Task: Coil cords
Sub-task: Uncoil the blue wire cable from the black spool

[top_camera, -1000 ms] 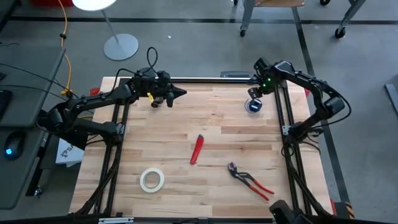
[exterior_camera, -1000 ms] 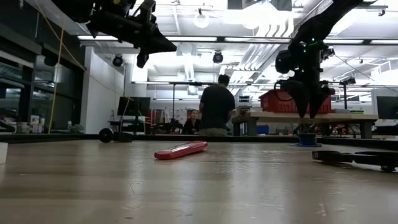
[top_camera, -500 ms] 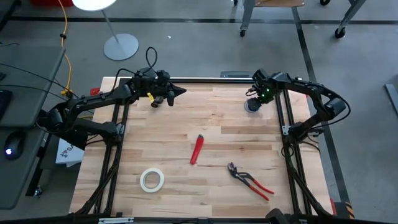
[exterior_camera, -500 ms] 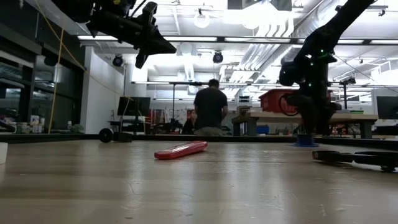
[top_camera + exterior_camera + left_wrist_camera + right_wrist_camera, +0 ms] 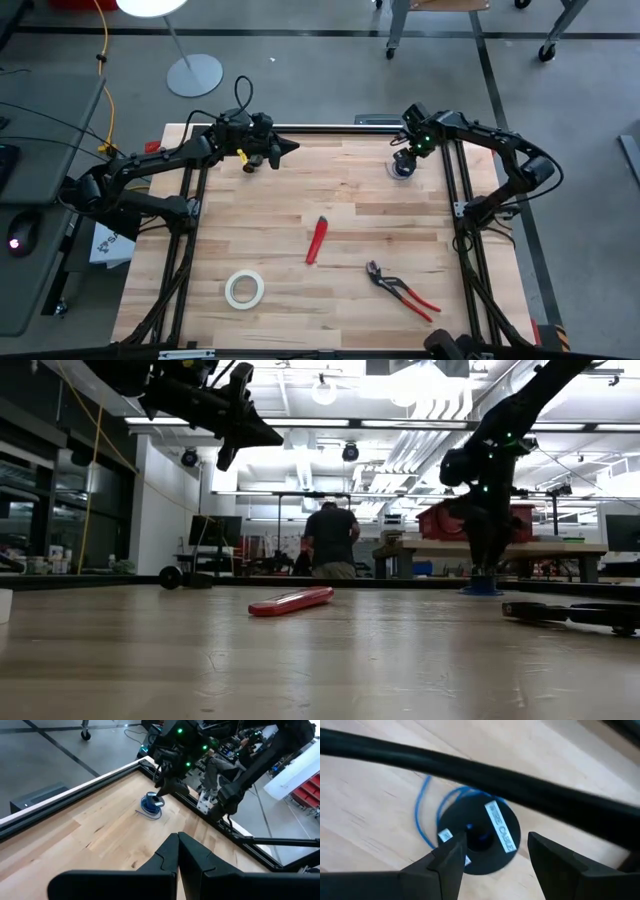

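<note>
Since the earlier frames the right gripper [image 5: 404, 160] has dropped a little lower over the spool [image 5: 402, 170], while the left arm has kept its place and the person in the room behind has stepped a little to one side.

From above, the right gripper hangs at the far right corner of the table [image 5: 350, 205], its tips right over the small black spool with its blue wire [image 5: 396, 175]. The left gripper [image 5: 287, 149] waits over the far left part of the table, pointing toward the middle. A red tool [image 5: 317, 240], white tape roll [image 5: 244, 289] and red-handled pliers [image 5: 400, 290] lie well apart from both sets of fingers.

At table height, the right gripper [image 5: 484, 565] reaches down to the spool [image 5: 481, 588], just above or touching it; I cannot tell which. The left gripper [image 5: 262, 432] is held high, its fingers closed to a point with nothing in them.

In the left wrist view, the left fingers [image 5: 167, 857] are pressed together, empty; far beyond them the right gripper [image 5: 159, 796] stands on the spool [image 5: 151, 803].

In the right wrist view, the right fingers [image 5: 451, 857] are spread apart, gripping nothing, and the spool [image 5: 482, 840] lies between and just beyond them, blue wire [image 5: 422, 817] looping out past one finger
</note>
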You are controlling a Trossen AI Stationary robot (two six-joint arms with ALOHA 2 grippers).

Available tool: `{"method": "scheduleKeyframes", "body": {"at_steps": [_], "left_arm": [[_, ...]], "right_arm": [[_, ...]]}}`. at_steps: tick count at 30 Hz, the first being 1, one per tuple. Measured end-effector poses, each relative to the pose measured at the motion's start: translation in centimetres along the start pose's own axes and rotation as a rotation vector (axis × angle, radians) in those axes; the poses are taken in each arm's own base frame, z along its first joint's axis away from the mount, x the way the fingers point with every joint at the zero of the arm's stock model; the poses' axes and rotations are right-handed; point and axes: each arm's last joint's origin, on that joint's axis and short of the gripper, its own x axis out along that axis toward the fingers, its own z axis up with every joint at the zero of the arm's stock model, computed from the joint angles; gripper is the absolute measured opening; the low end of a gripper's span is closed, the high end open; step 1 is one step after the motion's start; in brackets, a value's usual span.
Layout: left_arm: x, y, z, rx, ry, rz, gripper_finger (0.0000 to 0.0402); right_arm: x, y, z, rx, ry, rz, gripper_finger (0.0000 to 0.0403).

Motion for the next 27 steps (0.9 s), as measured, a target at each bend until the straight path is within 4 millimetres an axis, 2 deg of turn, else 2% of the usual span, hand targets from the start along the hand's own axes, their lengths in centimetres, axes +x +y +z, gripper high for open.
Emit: {"method": "scheduleKeyframes", "body": {"at_steps": [15,19,23,27], "left_arm": [[0.0,0.0,0.0,-0.002,0.000,0.000,0.0000],[0.0,0.0,0.0,-0.001,-0.003,0.000,0.0000],[0.0,-0.3,0.7,-0.008,-0.073,-0.033,0.0000],[-0.5,-0.9,2.6,0.041,-0.254,-0.110,0.0000]], "right_arm": [[3.3,-0.1,0.6,-0.014,0.082,-0.034,0.0203],[3.2,-0.1,1.0,0.005,0.044,-0.034,0.0160],[2.6,0.0,0.9,0.001,0.025,-0.030,0.0071],[1.1,0.0,0.8,0.000,-0.033,0.002,0.0063]]}}
